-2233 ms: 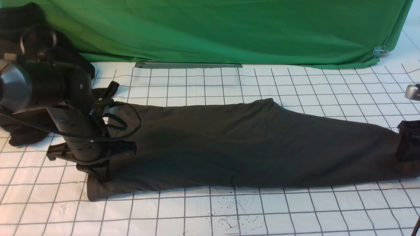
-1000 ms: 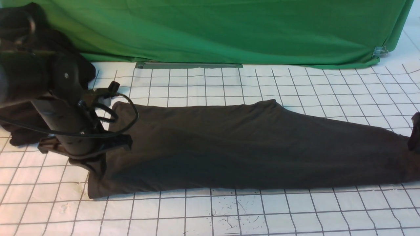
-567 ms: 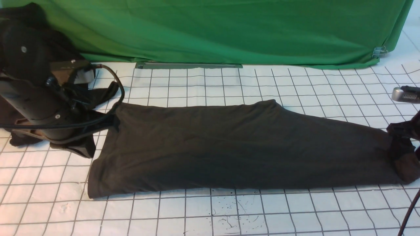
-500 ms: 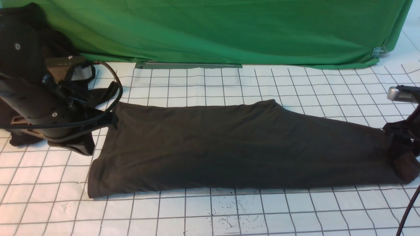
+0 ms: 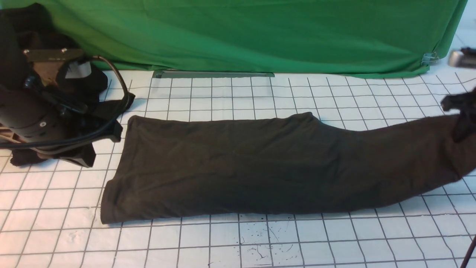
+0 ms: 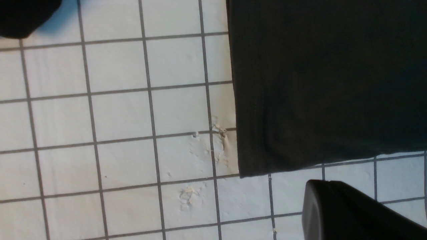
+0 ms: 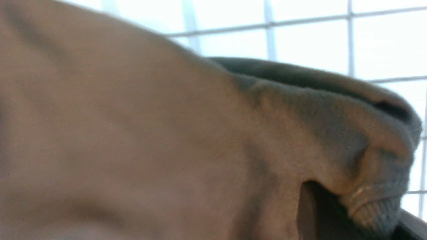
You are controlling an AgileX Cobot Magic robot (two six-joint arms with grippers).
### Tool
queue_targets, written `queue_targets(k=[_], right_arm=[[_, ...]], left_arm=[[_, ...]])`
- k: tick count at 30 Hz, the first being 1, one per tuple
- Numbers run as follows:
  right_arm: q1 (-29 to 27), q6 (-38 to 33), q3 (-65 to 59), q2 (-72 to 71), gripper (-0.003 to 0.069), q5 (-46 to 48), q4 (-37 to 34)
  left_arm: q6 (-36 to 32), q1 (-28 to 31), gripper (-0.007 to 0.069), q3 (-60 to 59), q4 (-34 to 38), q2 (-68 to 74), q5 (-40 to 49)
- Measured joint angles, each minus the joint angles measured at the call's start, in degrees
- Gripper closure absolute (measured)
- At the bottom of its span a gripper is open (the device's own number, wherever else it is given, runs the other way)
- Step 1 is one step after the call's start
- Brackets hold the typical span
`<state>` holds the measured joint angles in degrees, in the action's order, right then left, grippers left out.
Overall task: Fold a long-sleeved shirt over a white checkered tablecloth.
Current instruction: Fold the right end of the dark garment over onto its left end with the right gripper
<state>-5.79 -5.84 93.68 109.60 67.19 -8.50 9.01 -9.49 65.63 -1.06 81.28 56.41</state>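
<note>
- At 3 o'clock, right jaws (image 5: 459, 111) clamp the shirt (image 5: 260, 163) end, lifted since a moment ago — fold starting.
- Left jaws (image 5: 80, 149) have retreated to 9 o'clock; opening unclear.
- Shirt spans tablecloth (image 5: 223, 242).

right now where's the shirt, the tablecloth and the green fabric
shirt (image 5: 241, 167): front view, middle of the flat folded body
tablecloth (image 5: 334, 238): front view, bare squares just in front of the shirt
green fabric (image 5: 260, 33): front view, centre of the backdrop behind the tablecloth

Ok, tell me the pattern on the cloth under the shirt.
White tablecloth ruled into small squares by thin dark grey lines, with black specks; clearest in the front view.
</note>
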Motion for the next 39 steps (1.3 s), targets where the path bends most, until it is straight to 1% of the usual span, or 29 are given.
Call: queue_targets(k=[2, 3, 4, 5, 6, 8, 14, 15, 16, 19, 22, 23, 26, 29, 33, 35, 36, 38, 39], right_arm=[[4.94, 0.12, 1.61, -1.76, 0.0606, 1.55, -2.30], [6.25, 0.19, 2.04, -2.03, 0.0606, 1.77, -3.21], [9.95, 0.29, 3.05, -2.46, 0.0606, 2.01, -5.24], [10.43, 0.34, 3.20, -2.54, 0.0606, 2.01, -5.49], [14.32, 0.77, 4.21, -2.61, 0.0606, 2.00, -7.17], [18.33, 1.84, 5.27, -2.61, 0.0606, 1.18, -8.73], [32.40, 6.72, 8.51, -1.46, 0.0606, -7.34, -11.99], [32.84, 6.86, 8.70, -1.46, 0.0606, -7.61, -12.16], [35.72, 7.29, 10.05, -0.29, 0.0607, -9.09, -13.45], [41.21, 7.67, 13.29, 3.74, 0.0607, -12.04, -16.95], [44.95, 7.79, 16.14, 7.82, 0.0607, -14.80, -19.34], [45.20, 7.79, 16.33, 8.12, 0.0607, -15.00, -19.51], [48.92, 7.84, 19.82, 13.08, 0.0607, -18.95, -22.27], [51.34, 7.98, 21.93, 16.76, 0.0607, -22.81, -23.17], [52.97, 10.68, 22.34, 21.13, 0.0605, -28.81, -23.44], [53.10, 11.33, 22.34, 22.00, 0.0599, -30.38, -23.47], [53.17, 12.49, 22.34, 23.37, 0.0571, -32.95, -23.91], [53.17, 12.95, 22.34, 24.07, 0.0538, -34.70, -24.77], [53.17, 13.31, 22.39, 24.47, 0.0505, -35.35, -25.49]], left_arm=[[-0.04, 0.00, 0.0627, 0.00, 0.29, 0.00, -0.50], [-0.04, 0.00, 0.0627, 0.00, 0.29, 0.00, -0.60], [-0.04, 0.00, 0.0627, 0.00, 0.49, 0.00, -0.65], [-0.04, 0.00, 0.0627, 0.00, 0.61, 0.00, -0.65], [-0.04, 0.00, 0.0627, 0.00, 1.06, 0.00, -0.71], [-0.04, 0.00, 0.0627, -0.01, 1.06, 0.00, -0.82], [-0.04, 0.00, 0.0627, -0.08, 1.37, 0.00, -1.02], [-0.04, 0.00, 0.0627, -0.08, 1.37, 0.00, -1.14], [-0.04, 0.00, 0.0627, -0.13, 1.37, 0.00, -1.36], [-0.04, 0.00, 0.0627, -0.19, 1.37, 0.00, -2.09], [-0.04, 0.00, 0.0627, -0.26, 1.06, 0.00, -2.77], [-0.04, 0.00, 0.0627, -0.26, 1.06, 0.00, -2.85], [-0.06, 0.00, 0.0627, -0.31, 1.06, -0.56, -3.28], [-0.06, 0.00, 0.0627, -0.31, 1.06, -1.83, -3.80], [-0.06, 0.00, 0.0627, -0.31, 1.06, -3.61, -3.69], [-0.06, 0.00, 0.0627, -0.31, 1.06, -3.91, -3.55], [-0.06, 0.00, 0.0627, -0.31, 1.06, -4.53, -3.05], [-0.06, 0.00, 0.0627, -0.31, 1.06, -4.86, -2.64], [-0.06, 0.00, 0.0627, -0.31, 1.06, -5.22, -2.50]])
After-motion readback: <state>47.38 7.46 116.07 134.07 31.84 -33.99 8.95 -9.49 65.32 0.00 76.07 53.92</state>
